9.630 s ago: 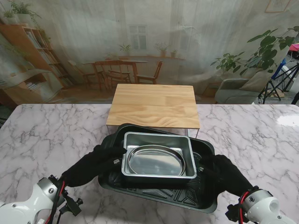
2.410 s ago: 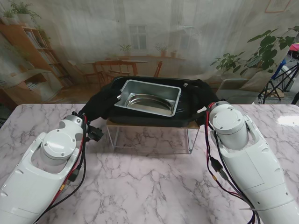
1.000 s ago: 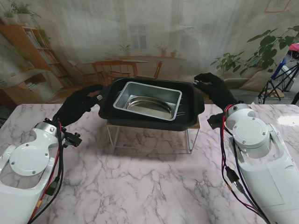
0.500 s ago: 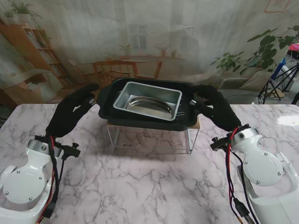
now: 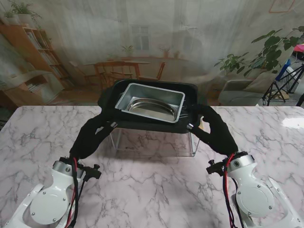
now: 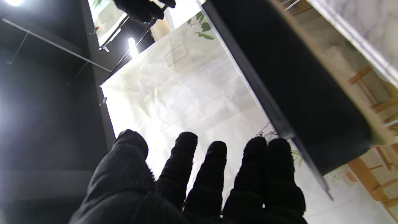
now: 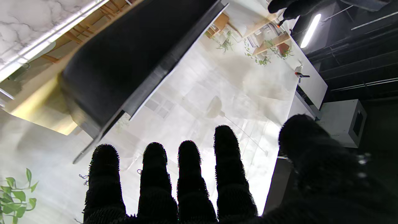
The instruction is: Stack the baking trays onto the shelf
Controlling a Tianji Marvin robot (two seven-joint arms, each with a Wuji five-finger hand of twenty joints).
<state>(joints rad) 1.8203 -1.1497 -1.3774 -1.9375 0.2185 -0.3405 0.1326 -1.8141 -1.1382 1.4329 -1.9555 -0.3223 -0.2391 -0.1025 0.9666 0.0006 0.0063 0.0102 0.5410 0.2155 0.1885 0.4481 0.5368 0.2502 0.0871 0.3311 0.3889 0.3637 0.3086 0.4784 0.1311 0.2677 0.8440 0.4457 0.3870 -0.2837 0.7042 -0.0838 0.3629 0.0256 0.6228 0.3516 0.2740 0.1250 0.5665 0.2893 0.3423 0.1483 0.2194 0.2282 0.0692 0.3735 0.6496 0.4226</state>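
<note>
1. Since half a second ago, your arms are pulling back toward you: the left hand (image 5: 94, 137) and right hand (image 5: 214, 132) are now lying nearer to me than the shelf's (image 5: 195, 142) front edge, instead of flanking the black tray (image 5: 110, 102)

2. Both hands are holding nothing; the wrist views are showing the fingers (image 6: 186, 155) of the left and the fingers (image 7: 189, 161) of the right extended and slightly spread, with the black tray beyond them

3. The black tray is sitting on the shelf, carrying the rectangular metal pan (image 5: 151, 101) with the oval dish (image 5: 151, 108) inside it

4. You are risking a snag: the fingertips look close to the tray's near rim, so a retreat that rises could be clipping it and dragging the stack forward

5. The tray looks to be overhanging the shelf, so any nudge could be tipping it
</note>
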